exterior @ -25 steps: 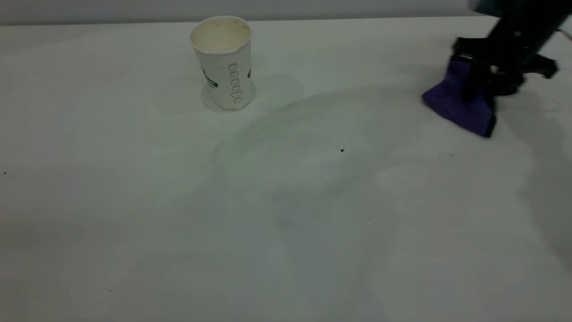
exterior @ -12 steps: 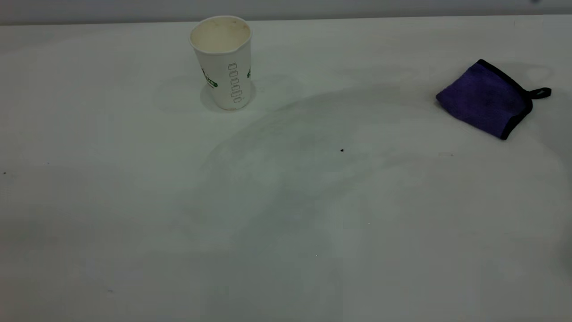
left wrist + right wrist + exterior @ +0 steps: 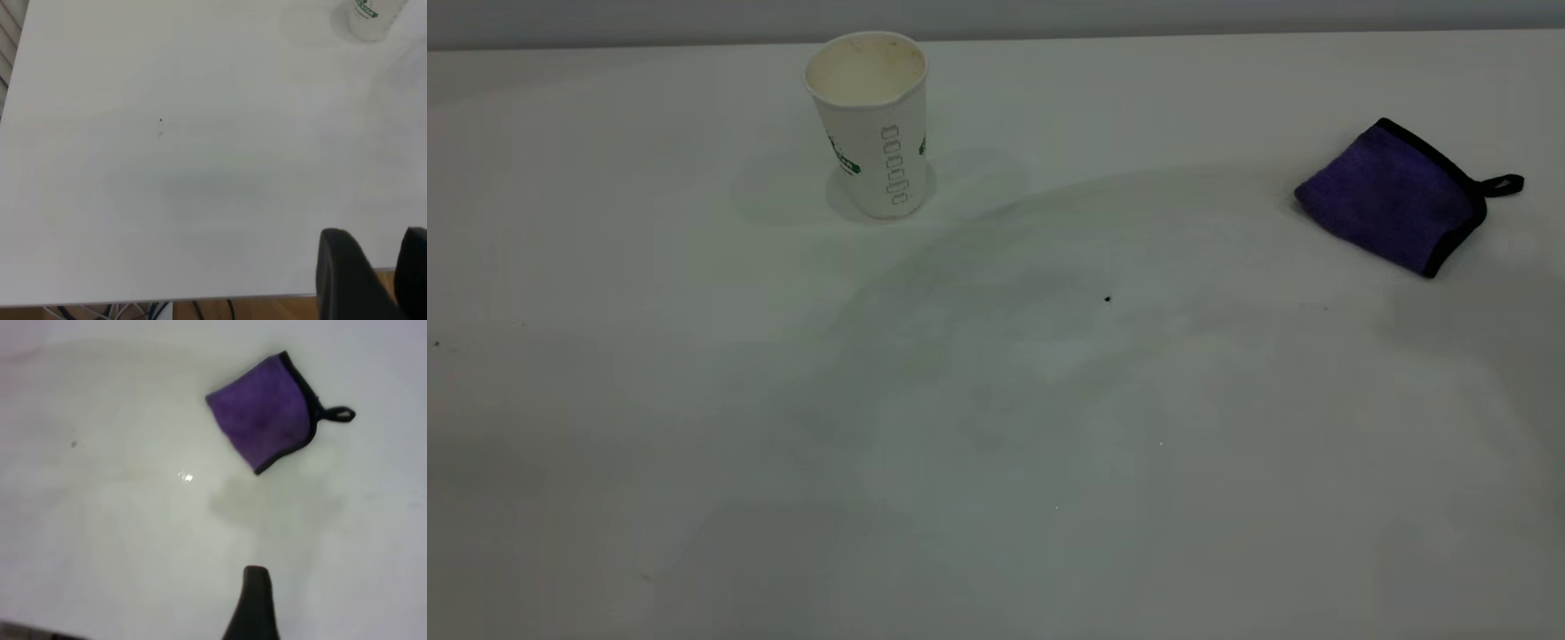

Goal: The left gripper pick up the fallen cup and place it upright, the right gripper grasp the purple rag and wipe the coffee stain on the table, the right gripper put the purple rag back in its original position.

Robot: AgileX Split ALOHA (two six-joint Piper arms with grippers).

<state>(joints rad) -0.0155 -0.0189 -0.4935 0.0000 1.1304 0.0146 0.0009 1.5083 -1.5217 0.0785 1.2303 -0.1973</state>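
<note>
Standing cup, loose rag, both hands pulled back

Standing upright near the far edge of the desk [image 3: 694,373], the cup [image 3: 871,124] shows its cream inside and green print on its side. The purple rag [image 3: 1392,200] lies flat on the desk well apart from the cup, over on the right arm's side, its black loop pointing away from the cup. Nothing touches either one. Between them sits a tiny black speck [image 3: 1107,299] amid faint grey smears.

The left hand [image 3: 373,273] hangs by the desk's edge, far from the cup [image 3: 370,17]; its two dark fingers stand narrowly apart with nothing between them. Of the right hand [image 3: 253,603] only one dark finger shows, clear of the rag [image 3: 263,413], so whether it is wide or narrow cannot be told.
</note>
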